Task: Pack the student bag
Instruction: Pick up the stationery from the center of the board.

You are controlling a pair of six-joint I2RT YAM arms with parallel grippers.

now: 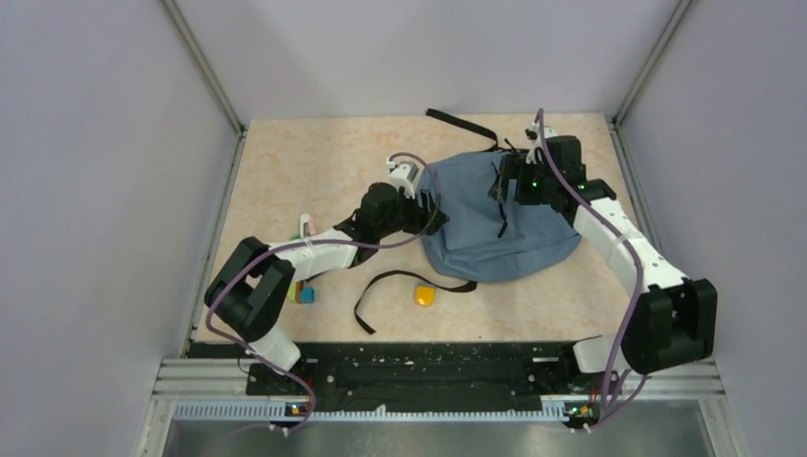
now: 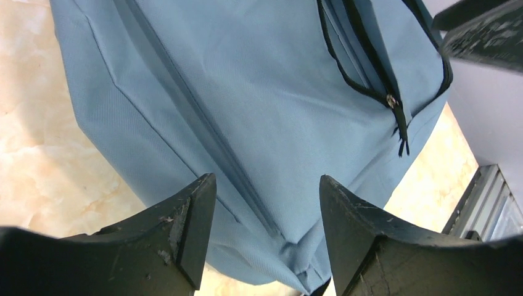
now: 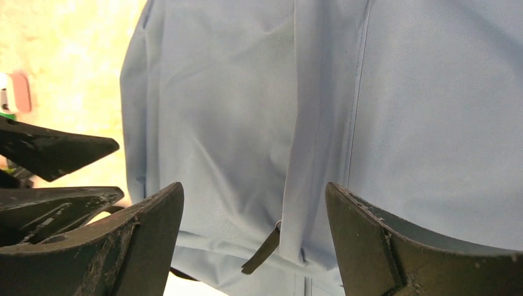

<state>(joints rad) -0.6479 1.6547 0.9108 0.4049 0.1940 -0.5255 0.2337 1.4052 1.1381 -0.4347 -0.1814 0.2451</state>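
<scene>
**Student bag lying flat, both grippers open above it**

The student bag [image 1: 495, 228] is lying flat on the desk [image 1: 314, 162], in the far right half, with its far end nearing the far edge. One black strap [image 1: 463, 125] is trailing toward the far edge. A second strap [image 1: 404, 284] is curling toward the near edge.

The left gripper [image 1: 430, 203] is sitting at the bag's left side. The left wrist view is showing its jaws standing apart over blue fabric, gripping nothing. In that view a zip pull [image 2: 399, 126] is hanging at the end of a black-edged zip line.

The right gripper [image 1: 510, 186] is hanging over the bag's far part. Its jaws are spread wide above the fabric and holding nothing. Contact with the cloth cannot be confirmed. A small dark tab [image 3: 262, 251] is sticking out from a seam between them.

A yellow block [image 1: 424, 295] is lying toward the near edge, just beside the second strap. Small coloured pieces [image 1: 305, 293] are showing partly under the left arm, toward the near left corner.

Marks on the dark housing [image 2: 481, 34] are appearing too blurred to read
</scene>
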